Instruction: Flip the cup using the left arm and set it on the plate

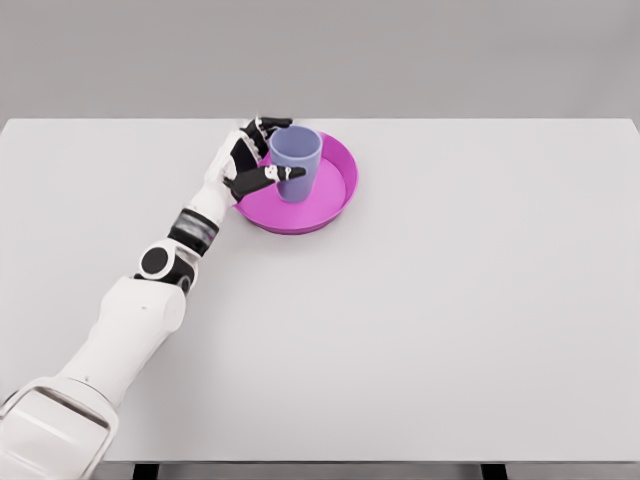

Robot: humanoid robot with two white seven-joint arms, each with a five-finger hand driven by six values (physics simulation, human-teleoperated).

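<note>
On back part of surface, just left of centre, left hand [245,160] fingers [270,177] wrap upright cup [296,160] standing on plate [335,200]; advice: open fingers slowly, withdraw left without tipping cup.

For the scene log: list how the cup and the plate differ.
Colour: the cup is pale blue-violet, the plate bright magenta. Shape: the cup is tall and narrow, the plate wide and shallow with a low rim. Position: the cup stands upright, mouth up, inside the plate, which lies flat on the table. Contact: the left hand has its fingers around the cup, not the plate. Both are plain, round and open-topped.
</note>
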